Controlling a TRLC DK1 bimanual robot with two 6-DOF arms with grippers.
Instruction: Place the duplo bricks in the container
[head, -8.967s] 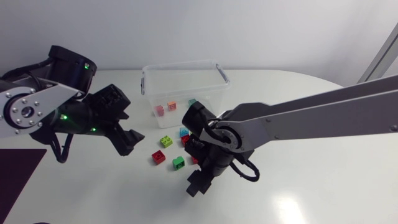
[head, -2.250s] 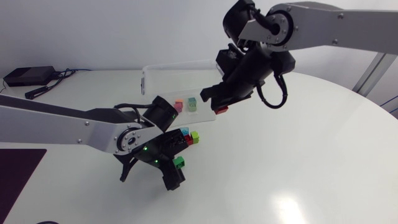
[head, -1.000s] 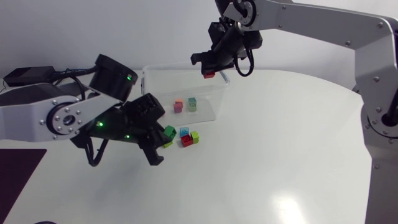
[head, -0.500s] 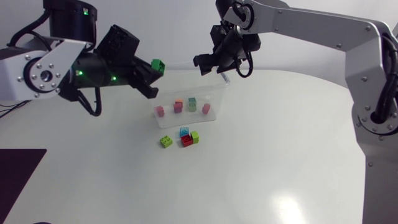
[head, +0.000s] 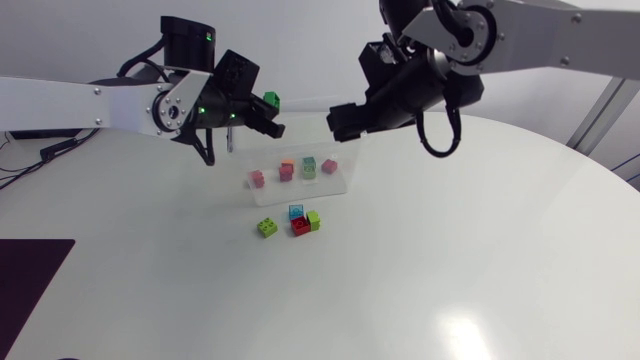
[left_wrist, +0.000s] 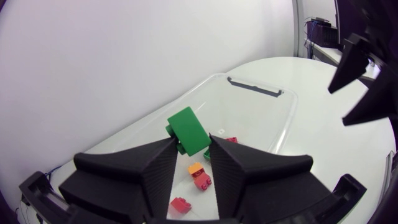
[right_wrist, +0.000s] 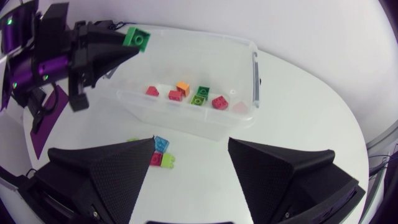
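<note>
The desk carries the clear container. The right pincer hangs wide and empty above it. The left pincer clamps the green brick over the container's rim corner. It is best carried inward over the middle and lowered before release, so it cannot bounce out. Loose bricks lie in front.

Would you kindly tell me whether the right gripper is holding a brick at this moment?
No, the right gripper is open, with nothing between its fingers; the container lies ahead of it.
</note>
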